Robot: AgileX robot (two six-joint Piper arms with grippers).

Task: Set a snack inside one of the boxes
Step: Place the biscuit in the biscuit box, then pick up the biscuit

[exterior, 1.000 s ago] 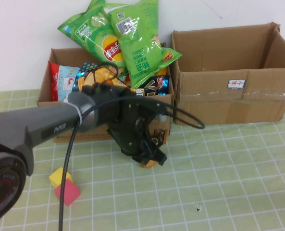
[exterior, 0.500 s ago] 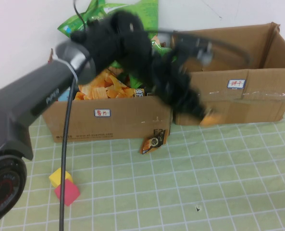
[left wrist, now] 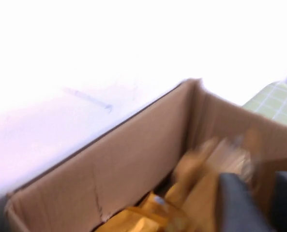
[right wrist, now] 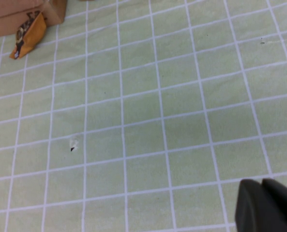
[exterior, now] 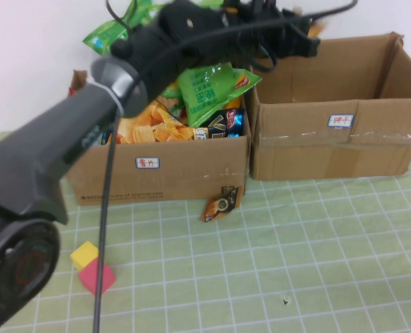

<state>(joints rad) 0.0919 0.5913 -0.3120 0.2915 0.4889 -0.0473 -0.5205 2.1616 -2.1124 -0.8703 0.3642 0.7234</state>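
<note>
The left arm reaches high across the table, and its left gripper (exterior: 299,38) hangs over the rear left corner of the right cardboard box (exterior: 344,149). The gripper is blurred and half lost among its cables, so whether its jaws are open or closed cannot be told. An orange snack packet (exterior: 317,28) shows as a sliver at the gripper's tip; in the left wrist view a smeared orange-brown packet (left wrist: 216,164) sits just ahead of the dark fingers (left wrist: 237,205), above the box's inner wall (left wrist: 109,169), with more orange wrapping lower in the box.

The left cardboard box (exterior: 156,170) is heaped with green chip bags (exterior: 208,87) and other packets; the arm hides part of the pile. A second small orange packet (exterior: 221,203) leans on the mat against that box's front right corner. Pink and yellow blocks (exterior: 91,267) lie near the arm's base.

The right gripper (right wrist: 266,208) hovers low over the checked green mat (right wrist: 143,121), cut off by the frame edge; its jaws appear closed and hold nothing.
</note>
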